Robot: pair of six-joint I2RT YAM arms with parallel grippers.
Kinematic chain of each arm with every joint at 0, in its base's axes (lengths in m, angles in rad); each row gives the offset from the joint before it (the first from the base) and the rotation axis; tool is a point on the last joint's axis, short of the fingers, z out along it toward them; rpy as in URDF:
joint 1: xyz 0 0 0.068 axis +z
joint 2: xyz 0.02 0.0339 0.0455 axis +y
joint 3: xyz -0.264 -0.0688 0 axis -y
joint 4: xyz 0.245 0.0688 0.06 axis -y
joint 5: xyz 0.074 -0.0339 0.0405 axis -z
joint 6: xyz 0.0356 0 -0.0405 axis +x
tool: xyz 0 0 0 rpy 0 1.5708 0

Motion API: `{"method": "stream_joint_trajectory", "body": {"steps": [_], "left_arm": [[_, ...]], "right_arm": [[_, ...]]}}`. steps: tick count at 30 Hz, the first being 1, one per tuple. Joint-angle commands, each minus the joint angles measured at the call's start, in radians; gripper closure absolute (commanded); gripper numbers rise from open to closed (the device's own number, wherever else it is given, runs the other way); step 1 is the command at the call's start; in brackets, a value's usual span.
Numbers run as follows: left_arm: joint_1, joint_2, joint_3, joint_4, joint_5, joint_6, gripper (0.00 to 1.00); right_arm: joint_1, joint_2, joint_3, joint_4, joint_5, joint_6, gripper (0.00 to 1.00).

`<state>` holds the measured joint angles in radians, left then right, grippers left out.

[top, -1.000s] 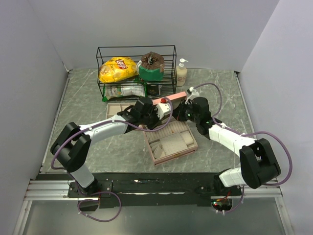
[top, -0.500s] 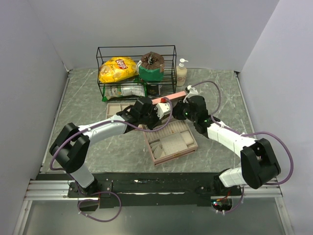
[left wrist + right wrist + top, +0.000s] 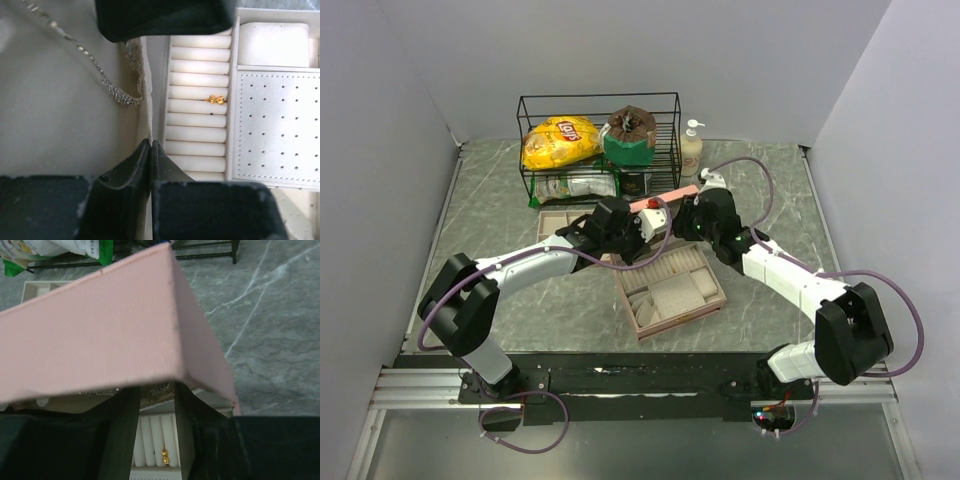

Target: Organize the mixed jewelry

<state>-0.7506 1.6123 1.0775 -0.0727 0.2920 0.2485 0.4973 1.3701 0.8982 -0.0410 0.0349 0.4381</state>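
Watching left gripper (image 3: 150,144) pinching closed near silver chain (image 3: 114,92); right gripper (image 3: 150,400) partly open, seemingly propping pink lid (image 3: 110,325). Lid risking slipping down, snagging chain, knocking gold ring (image 3: 216,99) loose.

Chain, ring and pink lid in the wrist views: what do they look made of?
Chain: silver-toned metal, glinting links.
Ring: gold-toned metal, shiny; plated or solid unclear.
Lid: pink, matte, finely grained; probably faux leather or fabric over board.

One gold ring (image 3: 216,99), one silver chain (image 3: 107,82), one pink box (image 3: 100,330), one beige tray (image 3: 552,215), one wire basket (image 3: 600,97), one pump bottle (image 3: 691,150)
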Motion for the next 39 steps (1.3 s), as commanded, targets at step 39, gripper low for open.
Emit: {"method": "stream_joint_trajectory", "body": {"steps": [39], "left_arm": [[-0.023, -0.048, 0.015, 0.019, 0.098, -0.012, 0.91]], "right_arm": [[-0.009, 0.044, 0.025, 0.078, -0.022, -0.01, 0.73]]}}
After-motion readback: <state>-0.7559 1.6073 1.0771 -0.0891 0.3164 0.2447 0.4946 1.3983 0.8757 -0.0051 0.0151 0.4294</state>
